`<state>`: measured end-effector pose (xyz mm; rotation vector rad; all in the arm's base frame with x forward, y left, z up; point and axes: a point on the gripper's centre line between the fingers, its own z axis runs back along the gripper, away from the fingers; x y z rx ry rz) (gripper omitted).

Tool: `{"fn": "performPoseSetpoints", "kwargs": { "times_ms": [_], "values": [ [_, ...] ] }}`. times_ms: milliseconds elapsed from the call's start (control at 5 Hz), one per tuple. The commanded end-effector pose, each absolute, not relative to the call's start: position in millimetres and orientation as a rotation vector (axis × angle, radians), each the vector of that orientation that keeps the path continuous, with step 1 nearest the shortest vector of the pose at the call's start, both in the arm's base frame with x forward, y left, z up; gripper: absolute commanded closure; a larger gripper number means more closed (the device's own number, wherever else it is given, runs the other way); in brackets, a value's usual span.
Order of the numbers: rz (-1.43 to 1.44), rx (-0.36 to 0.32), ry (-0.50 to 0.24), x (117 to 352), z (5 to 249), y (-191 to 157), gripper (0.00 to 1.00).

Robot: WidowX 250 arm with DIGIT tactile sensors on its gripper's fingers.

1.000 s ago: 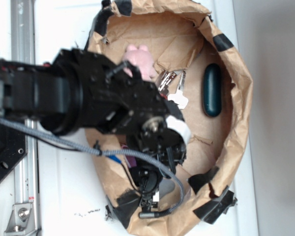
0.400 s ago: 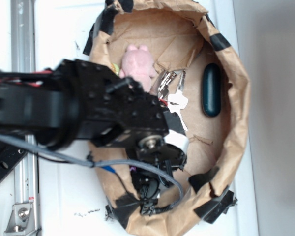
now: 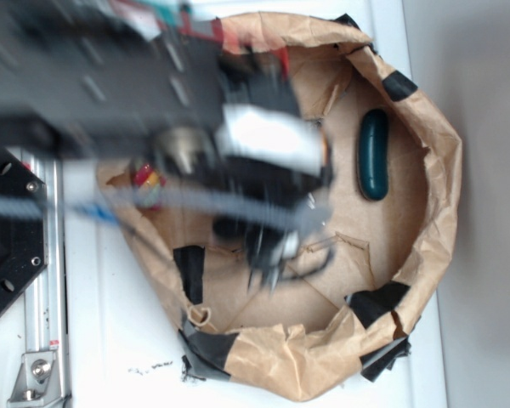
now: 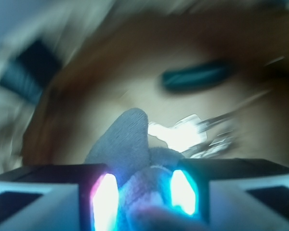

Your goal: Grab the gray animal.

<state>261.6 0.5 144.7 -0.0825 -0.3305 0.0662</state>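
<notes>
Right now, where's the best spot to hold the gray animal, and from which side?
Judging by the wrist view, grip the plump body of the gray animal, where it sits between the glowing fingers of the gripper. The long ear sticking out ahead looks thin and floppy, so come from the body end.

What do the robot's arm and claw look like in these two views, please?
The black, blocky arm carries a white label patch and a grey cable, all motion-blurred. In the wrist view the claw has dark fingers with pads glowing cyan and pink.
</notes>
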Motion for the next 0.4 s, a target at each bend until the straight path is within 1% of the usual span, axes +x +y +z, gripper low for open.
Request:
{"fn": "performPoseSetpoints", "kwargs": {
  "times_ms": [0, 200],
  "values": [
    [0.348, 0.139, -0.477, 250, 196, 27, 1.00],
    [0.373, 0.150, -0.438, 246, 196, 16, 1.00]
  ]
}}
